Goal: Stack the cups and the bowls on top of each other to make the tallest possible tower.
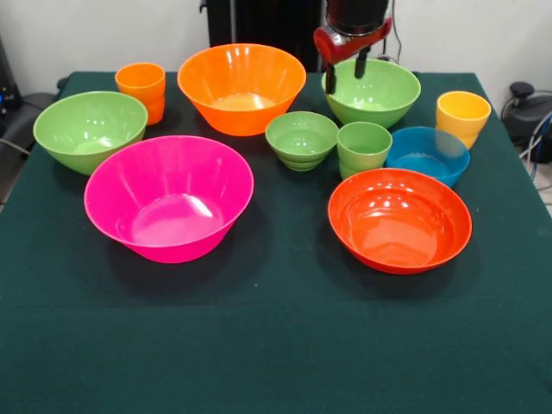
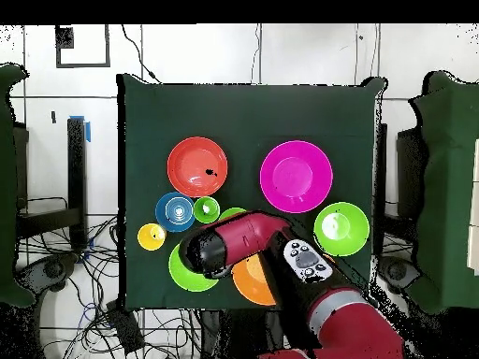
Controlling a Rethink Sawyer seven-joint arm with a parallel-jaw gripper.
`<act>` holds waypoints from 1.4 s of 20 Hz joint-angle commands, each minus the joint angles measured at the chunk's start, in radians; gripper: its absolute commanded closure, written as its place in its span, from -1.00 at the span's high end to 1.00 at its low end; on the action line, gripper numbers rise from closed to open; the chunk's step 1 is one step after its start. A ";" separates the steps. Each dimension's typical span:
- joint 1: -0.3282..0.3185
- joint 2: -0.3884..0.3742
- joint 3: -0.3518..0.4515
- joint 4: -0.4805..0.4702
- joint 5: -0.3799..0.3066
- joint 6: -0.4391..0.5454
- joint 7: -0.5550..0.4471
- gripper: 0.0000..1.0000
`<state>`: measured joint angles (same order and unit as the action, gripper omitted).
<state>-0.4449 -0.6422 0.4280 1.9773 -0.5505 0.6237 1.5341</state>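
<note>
Bowls and cups all sit unstacked; my gripper (image 1: 347, 71), fingers spread, hangs over the glossy light-green plastic bowl (image 1: 373, 93), the likely first pick.

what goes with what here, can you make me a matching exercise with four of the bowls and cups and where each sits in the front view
Things:
1. pink bowl
2. yellow cup
3. blue bowl
4. orange cup

Places:
a. far corner at picture left, beside the big orange bowl
b. nearest the camera, at picture left
c. far right edge of the table
d. just behind the red-orange bowl

Pairs: 1-b, 2-c, 3-d, 4-a
</note>
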 commanded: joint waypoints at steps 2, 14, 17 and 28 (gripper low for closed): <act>-0.030 0.064 0.018 -0.129 -0.087 -0.017 -0.068 1.00; -0.022 0.088 0.022 -0.208 -0.109 0.034 -0.115 1.00; -0.027 0.108 0.026 -0.227 -0.107 0.045 -0.128 1.00; -0.025 0.073 0.024 -0.244 -0.106 0.097 -0.148 1.00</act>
<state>-0.4757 -0.5800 0.4278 1.8197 -0.5703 0.6270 1.5341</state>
